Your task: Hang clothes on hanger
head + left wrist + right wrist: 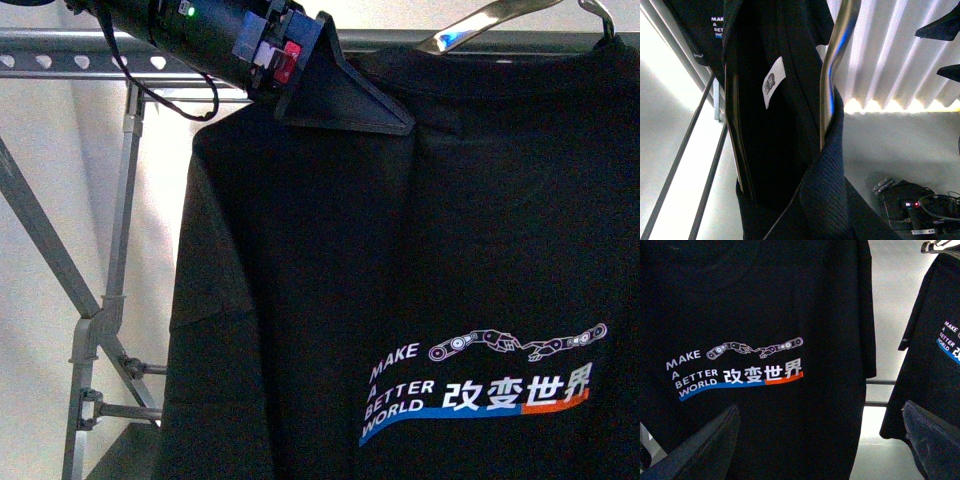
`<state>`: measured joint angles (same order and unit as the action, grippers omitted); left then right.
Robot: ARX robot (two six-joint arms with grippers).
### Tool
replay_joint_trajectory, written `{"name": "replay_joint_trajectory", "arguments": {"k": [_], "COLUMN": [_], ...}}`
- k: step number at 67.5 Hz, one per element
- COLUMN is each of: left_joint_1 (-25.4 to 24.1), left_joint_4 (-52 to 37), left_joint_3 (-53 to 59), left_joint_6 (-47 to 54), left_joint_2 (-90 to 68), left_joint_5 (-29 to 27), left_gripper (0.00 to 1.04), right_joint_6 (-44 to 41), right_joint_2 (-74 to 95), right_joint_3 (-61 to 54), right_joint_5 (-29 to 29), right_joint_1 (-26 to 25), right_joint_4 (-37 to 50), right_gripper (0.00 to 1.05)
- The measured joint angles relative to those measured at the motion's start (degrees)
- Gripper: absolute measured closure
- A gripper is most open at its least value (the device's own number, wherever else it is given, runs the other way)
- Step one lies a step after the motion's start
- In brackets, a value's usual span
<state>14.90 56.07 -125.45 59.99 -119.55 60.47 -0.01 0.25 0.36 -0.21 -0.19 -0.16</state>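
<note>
The clothes [400, 260], a black T-shirt with the white "MAKE A BETTER WORLD" print, hang in front of me and fill most of the front view. My left gripper [392, 122] is shut on the clothes at the shoulder, just under the rack's top rail [60, 62] with its heart-shaped holes. In the left wrist view the ribbed collar [825, 190] runs into the jaws, beside a white neck label [772, 82]. My right gripper [820, 445] is open and empty, with its fingers [705, 445] spread wide in front of the printed clothes [765, 315].
A silver wire clothes hanger [480, 25] sits in the shirt's neck and also shows in the left wrist view [832, 65]. A second identical black shirt [935, 340] hangs beside the first. The rack's slanted legs [60, 260] stand at the left, and its cross bars [877, 392] show between the shirts.
</note>
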Motion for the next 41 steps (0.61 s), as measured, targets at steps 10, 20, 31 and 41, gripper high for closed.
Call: {"name": "replay_joint_trajectory", "arguments": {"k": [10,20,31,41], "left_joint_1": [0.0,0.0,0.2,0.1], "left_joint_4": [0.0,0.0,0.0,0.0], "left_joint_3": [0.0,0.1,0.1,0.2], "left_joint_6": [-0.1,-0.2,-0.3,-0.3], "left_joint_2": [0.1,0.1,0.1,0.1], "left_joint_5": [0.0,0.0,-0.2,-0.1], "left_gripper": [1.01,1.01,1.01,1.01], "right_joint_6": [0.0,-0.2,-8.1,-19.2], "right_joint_2": [0.0,1.1,24.2,44.3], "right_joint_3": [0.0,0.7,12.4,30.3], "right_joint_5": [0.0,-6.0,-49.6,-66.5], "right_joint_1": [0.0,-1.7,-28.5,-40.1], "right_joint_4": [0.0,-1.7,5.2,5.7], "right_gripper": [0.07,0.07,0.07,0.07]}}
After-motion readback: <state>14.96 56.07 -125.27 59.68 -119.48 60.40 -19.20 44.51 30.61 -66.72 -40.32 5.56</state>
